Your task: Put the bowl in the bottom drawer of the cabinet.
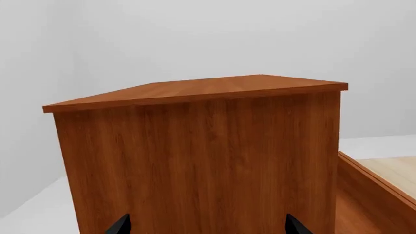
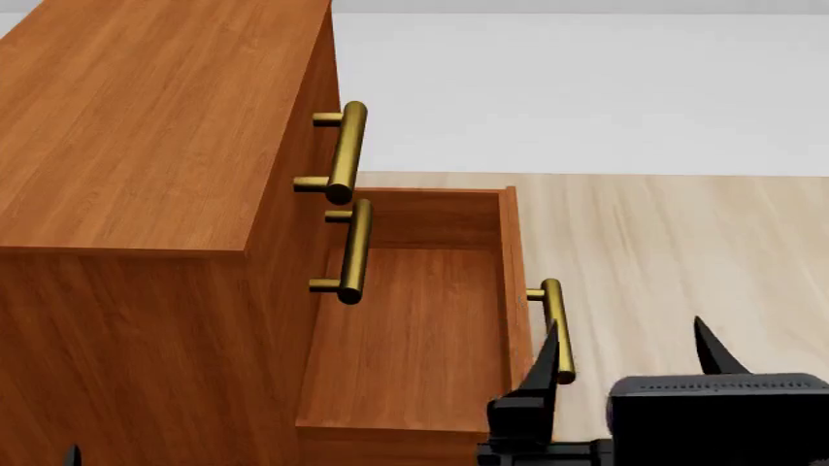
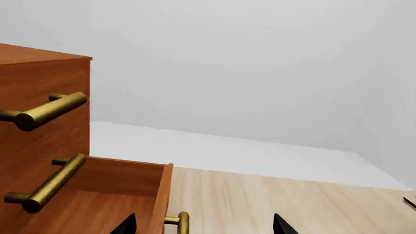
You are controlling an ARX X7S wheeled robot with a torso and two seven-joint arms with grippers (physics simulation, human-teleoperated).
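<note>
Right claw [image 2: 628, 354] hangs low in the head view, its two dark fingertips spread apart with nothing between them, one tip just beside the brass handle [image 2: 554, 330] of the bottom drawer [image 2: 414, 330]. That drawer is pulled right out, plain wood floor showing, and there is nothing lying in it. Left claw [image 1: 206, 225] shows only two black tips at the edge of its own wrist view, also held apart and empty, facing a flat side panel of the cabinet [image 1: 195, 161].

Counting out from there: one cabinet, three drawers, three brass bar handles. The two upper handles [image 2: 344, 150] and [image 2: 349, 250] sit on fronts that are shut flush, stacked one above the other. Pale wood flooring [image 2: 674, 252] runs beside the open drawer, with white ground beyond. The bowl is not in sight in any of the three views.
</note>
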